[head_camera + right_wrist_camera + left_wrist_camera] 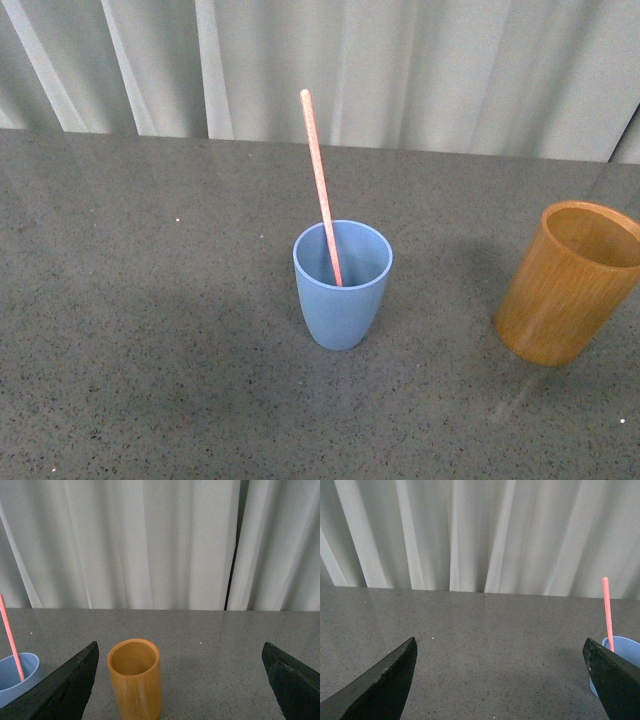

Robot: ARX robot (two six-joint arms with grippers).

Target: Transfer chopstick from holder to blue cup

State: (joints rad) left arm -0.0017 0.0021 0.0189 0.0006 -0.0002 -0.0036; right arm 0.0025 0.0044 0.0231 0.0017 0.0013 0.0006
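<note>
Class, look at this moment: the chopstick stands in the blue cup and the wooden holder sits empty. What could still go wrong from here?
1. The chopstick leans well above the blue cup rim; a tall, tilted load might tip the light cup if bumped.
2. The left end effector is open with one finger close to the cup in its wrist view; a careless move may knock it.
3. The empty holder stands close to the right end effector and could be clipped.

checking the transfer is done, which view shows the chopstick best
The front view: the whole chopstick shows, leaning inside the blue cup. Both wrist views catch only part of it at the frame edge.
</note>
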